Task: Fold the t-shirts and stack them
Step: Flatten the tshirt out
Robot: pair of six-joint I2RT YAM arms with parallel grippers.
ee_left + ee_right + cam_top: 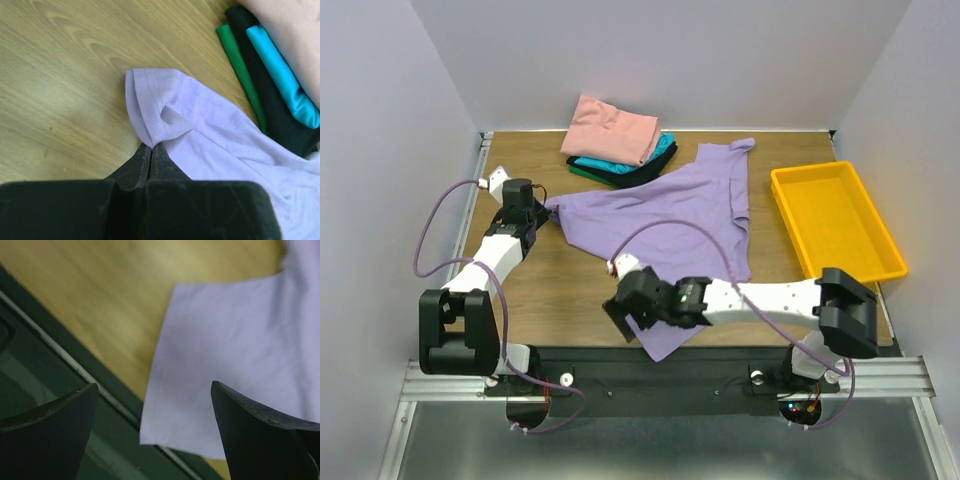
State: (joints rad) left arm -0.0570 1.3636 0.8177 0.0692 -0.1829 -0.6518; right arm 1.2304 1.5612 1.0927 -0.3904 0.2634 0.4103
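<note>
A soft, limp purple shirt point(680, 215) lay spread mid-tabletop point(570, 290), its hem overhanging the near edge. The left fingers point(142, 165) clenched a hemmed corner. The right fingers point(55, 430) hung released above the hem, the likeliest next hold.

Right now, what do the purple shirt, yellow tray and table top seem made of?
Light purple cloth shirt: soft matte knit, perhaps cotton; it wrinkles, with a stitched hem.
Yellow rectangular tray: probably hard plastic, smooth, moulded rim.
Brown table top: wood or wood-look laminate; grain lines, faint sheen.
</note>
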